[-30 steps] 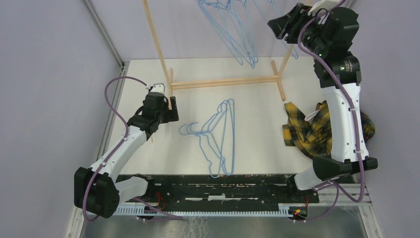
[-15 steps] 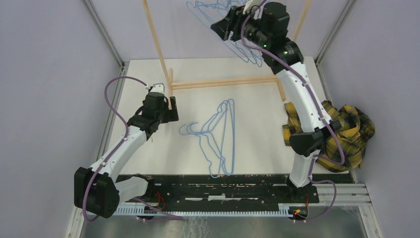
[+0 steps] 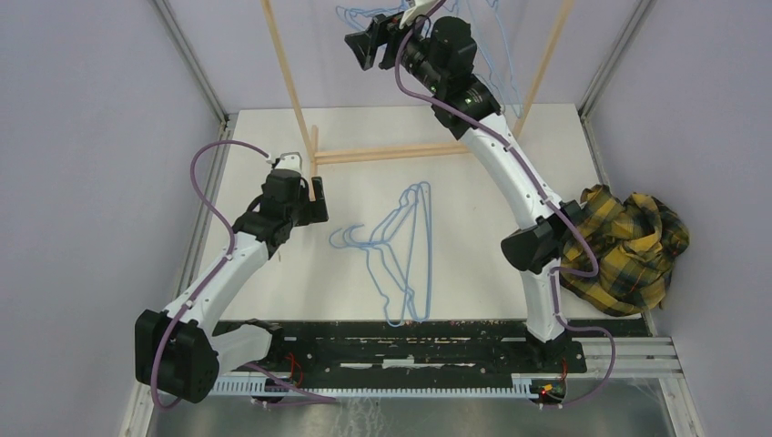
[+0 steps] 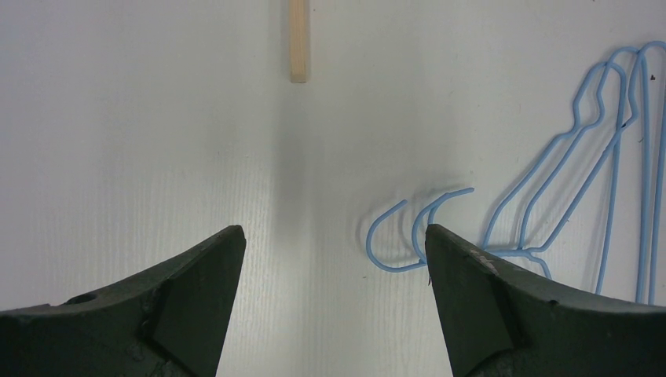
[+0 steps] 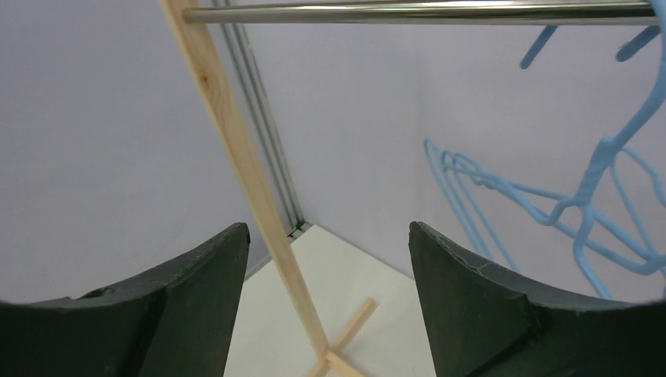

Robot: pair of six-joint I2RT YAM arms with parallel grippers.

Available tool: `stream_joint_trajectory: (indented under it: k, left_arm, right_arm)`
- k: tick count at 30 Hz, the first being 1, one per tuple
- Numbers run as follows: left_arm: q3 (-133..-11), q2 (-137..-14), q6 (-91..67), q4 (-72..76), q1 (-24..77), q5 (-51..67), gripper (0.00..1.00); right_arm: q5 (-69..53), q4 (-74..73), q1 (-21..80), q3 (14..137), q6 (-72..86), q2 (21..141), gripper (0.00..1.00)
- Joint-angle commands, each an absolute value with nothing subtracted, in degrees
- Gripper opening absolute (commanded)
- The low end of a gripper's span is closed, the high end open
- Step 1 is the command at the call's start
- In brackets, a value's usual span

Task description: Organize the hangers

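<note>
Several light-blue wire hangers [image 3: 405, 246] lie stacked on the white table, hooks pointing left. My left gripper [image 3: 308, 197] hovers open just left of those hooks, which show beside its right finger in the left wrist view [image 4: 408, 236]; nothing is between its fingers [image 4: 334, 236]. High at the back, my right gripper [image 3: 369, 41] is open and empty, facing the rack's left pole [image 5: 236, 157] under the metal rail [image 5: 424, 12]. More hangers [image 5: 598, 161] hang from that rail to its right.
The wooden rack stands at the table's back: a slanted left pole [image 3: 289, 82], a base crossbar [image 3: 410, 151] and a right pole [image 3: 544, 55]. A yellow-black plaid cloth [image 3: 628, 241] lies bunched at the table's right edge. Grey walls close in both sides.
The right arm has swung left along the rail, from the rack's right end to near its left pole, and its jaws have widened. The left arm has not moved.
</note>
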State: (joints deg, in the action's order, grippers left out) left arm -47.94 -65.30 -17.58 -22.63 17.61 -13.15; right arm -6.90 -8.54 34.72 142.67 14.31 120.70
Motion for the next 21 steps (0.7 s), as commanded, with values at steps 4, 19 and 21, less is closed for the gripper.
stream_joint_trajectory:
  k: [4, 19, 21]
  left_arm:
    - [-48.98, -63.16, -18.32, -20.57, 17.67, -11.84, 0.91]
    - [-48.57, -63.04, -19.60, -19.46, 17.67, -7.68, 0.92]
    - [-48.40, -62.98, -19.59, -19.46, 17.67, -7.45, 0.91]
  right_arm:
    - [1.02, 2.71, 35.27, 150.29, 8.14, 126.81, 0.87]
    - [4.54, 9.37, 32.96, 152.83, 7.44, 130.42, 0.94]
    - [6.05, 9.34, 31.47, 153.09, 8.41, 130.68, 0.95]
